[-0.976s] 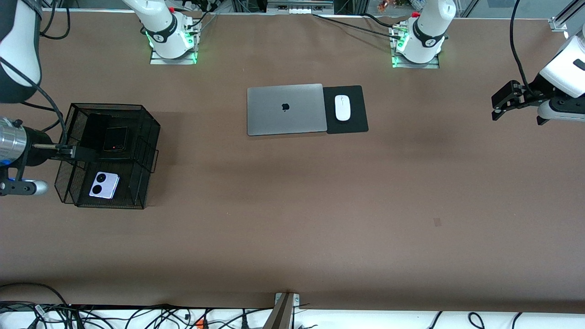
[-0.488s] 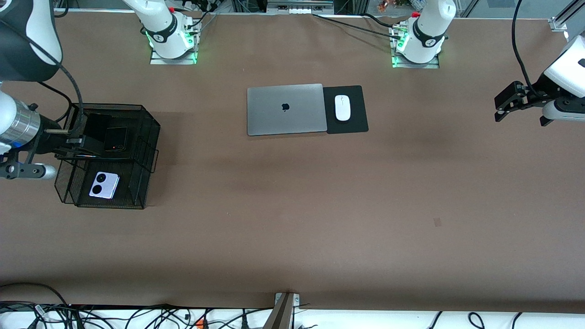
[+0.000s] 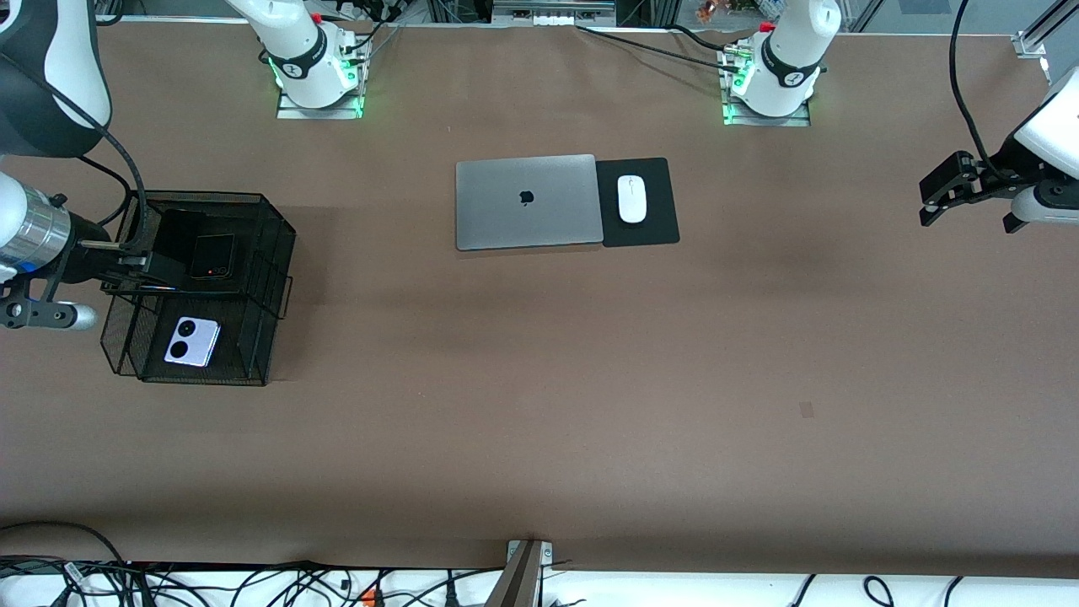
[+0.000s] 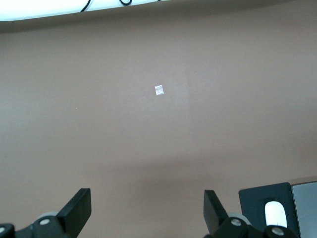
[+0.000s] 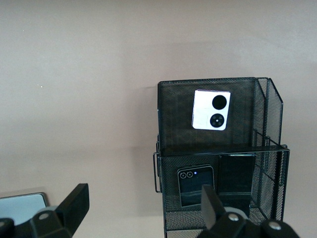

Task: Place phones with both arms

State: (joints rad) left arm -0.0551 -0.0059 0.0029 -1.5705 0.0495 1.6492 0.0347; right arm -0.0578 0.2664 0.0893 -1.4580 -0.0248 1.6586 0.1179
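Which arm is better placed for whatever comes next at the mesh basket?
Right, probably. The right tool is open at the mesh basket holding the phones; the left tool waits open over bare table.

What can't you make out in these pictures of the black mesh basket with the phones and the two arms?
- Long black slab phone: partly covered by the right gripper's finger and the black mesh basket's wire wall in the right wrist view; a dark patch in the front view.
- Right gripper: open; only its fingertips show, the rest is cut off by the frame edge.
- White computer mouse: cut off by the left gripper, also open, in the left wrist view.
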